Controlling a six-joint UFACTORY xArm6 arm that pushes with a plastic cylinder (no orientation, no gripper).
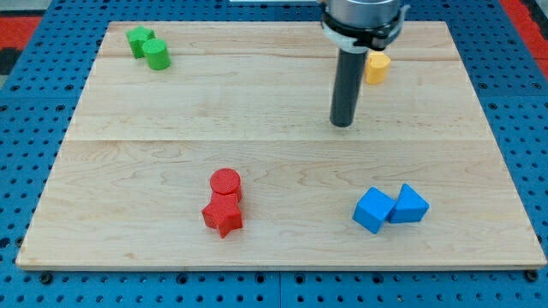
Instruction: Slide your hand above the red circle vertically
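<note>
My tip (342,123) — a bare dark rod, no fingers to tell of — stands at two o'clock from the red plastic circle block (226,180), well apart, not yet above it.

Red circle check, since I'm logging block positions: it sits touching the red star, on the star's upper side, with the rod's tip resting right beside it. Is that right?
Not quite. The camera view shows the red circle touching the red star on its upper side, but my tip is far off toward the view's upper right, near the yellow block.
</note>
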